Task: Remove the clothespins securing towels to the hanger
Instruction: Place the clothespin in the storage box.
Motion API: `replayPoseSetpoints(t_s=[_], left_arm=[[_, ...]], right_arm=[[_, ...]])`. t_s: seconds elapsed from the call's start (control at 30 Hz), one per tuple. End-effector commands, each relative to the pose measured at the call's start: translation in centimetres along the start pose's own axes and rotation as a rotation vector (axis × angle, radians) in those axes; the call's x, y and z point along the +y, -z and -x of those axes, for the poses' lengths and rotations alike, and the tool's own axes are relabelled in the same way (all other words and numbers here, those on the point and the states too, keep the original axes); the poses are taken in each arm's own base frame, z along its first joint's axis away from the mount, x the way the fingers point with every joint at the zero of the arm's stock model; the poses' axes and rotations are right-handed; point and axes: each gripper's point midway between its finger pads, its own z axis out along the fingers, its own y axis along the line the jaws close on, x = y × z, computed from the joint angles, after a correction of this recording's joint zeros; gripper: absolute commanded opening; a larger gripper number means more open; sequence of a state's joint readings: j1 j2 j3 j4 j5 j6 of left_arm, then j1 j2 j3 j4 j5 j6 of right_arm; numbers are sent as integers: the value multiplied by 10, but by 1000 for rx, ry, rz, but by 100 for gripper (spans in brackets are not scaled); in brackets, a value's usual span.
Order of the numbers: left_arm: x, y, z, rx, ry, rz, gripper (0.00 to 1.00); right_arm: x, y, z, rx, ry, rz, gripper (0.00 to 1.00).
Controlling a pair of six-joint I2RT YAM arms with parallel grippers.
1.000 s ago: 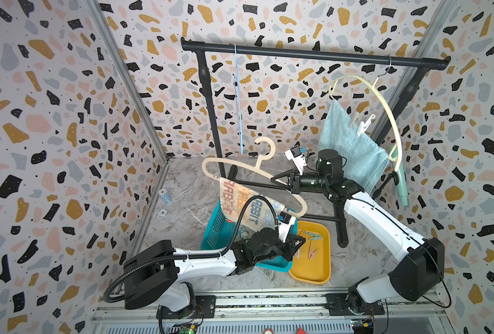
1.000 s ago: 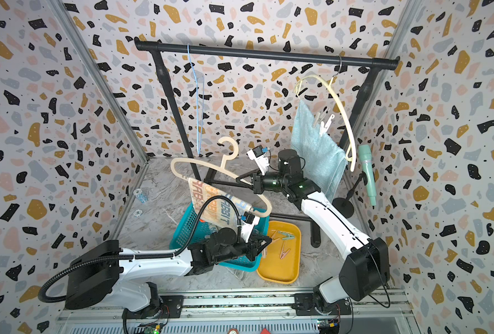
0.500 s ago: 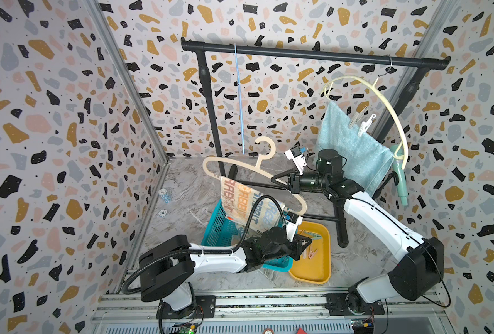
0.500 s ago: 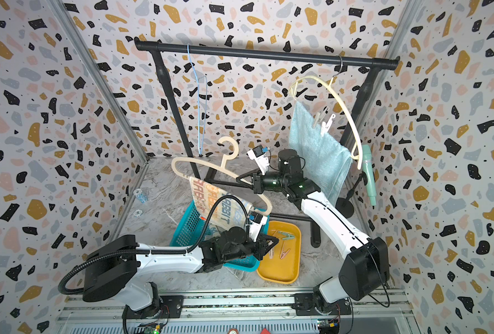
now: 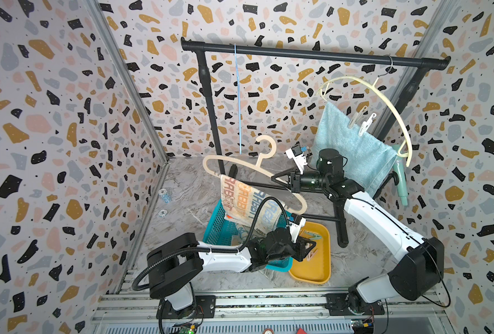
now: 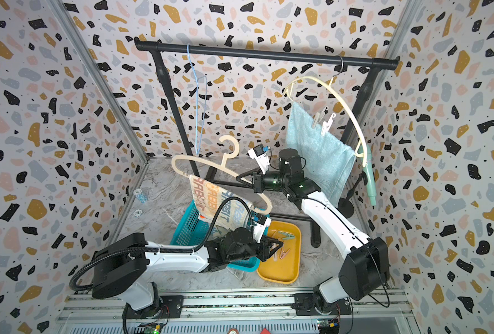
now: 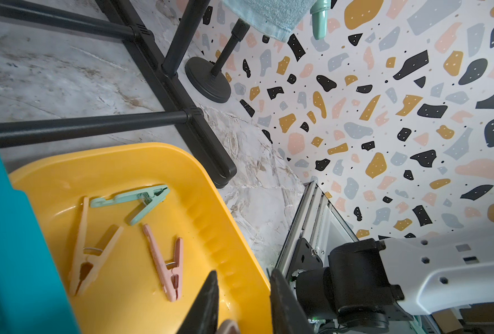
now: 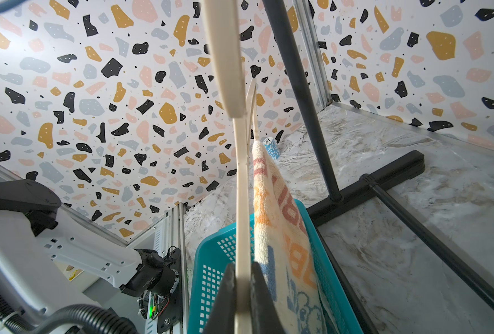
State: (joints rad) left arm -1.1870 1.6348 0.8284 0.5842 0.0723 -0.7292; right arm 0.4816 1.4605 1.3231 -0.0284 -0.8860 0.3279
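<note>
Step in hand: dropping off a pulled pin. Left claw [image 7: 243, 277] hangs over the yellow tray [image 7: 199, 202], jaws parted. A pinkish bit [image 7: 228, 326] shows between them; we can't tell if it's touching. In the tray lie a mint clothespin [image 7: 136, 199], peach clothespin [image 7: 86, 248] and pink clothespin [image 7: 167, 260].

Right claw [image 8: 243, 269] is clamped on the cream hanger [image 5: 240, 163], above and behind the tray. The RABBIT towel [image 5: 245, 202] is draped on it, and we see no pins there.

Two pale clothespins [image 5: 366, 125] pin the light-blue towel [image 5: 347, 150], high behind the tray. Next, we judge, the left claw stays low over the tray and squeezes a pin's tail ends.
</note>
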Motion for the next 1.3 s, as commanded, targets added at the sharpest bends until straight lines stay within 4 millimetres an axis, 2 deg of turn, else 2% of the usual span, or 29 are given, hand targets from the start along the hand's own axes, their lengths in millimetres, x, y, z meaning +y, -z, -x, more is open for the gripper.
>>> replayPoseSetpoints(t_s=[0.0, 0.23, 0.5, 0.67, 0.8, 1.07, 1.27], left_arm=[[-17, -2, 15, -39, -5, -48, 38], [-21, -1, 17, -43, -6, -60, 51], [-40, 7, 21, -56, -30, -133, 50], [-55, 16, 7, -44, -62, -176, 50], [-59, 29, 4, -66, -65, -182, 49], [-63, 59, 25, -139, -102, -145, 49], [-63, 70, 39, -98, -196, -45, 48]], right_arm=[[13, 4, 13, -33, 44, 32, 0], [13, 5, 14, -34, 44, 31, 0], [15, 7, 19, -42, 52, 29, 0], [13, 11, 24, -51, 61, 15, 0], [13, 12, 26, -54, 65, 2, 0], [11, 15, 24, -51, 71, -22, 0], [14, 18, 21, -48, 80, -25, 0]])
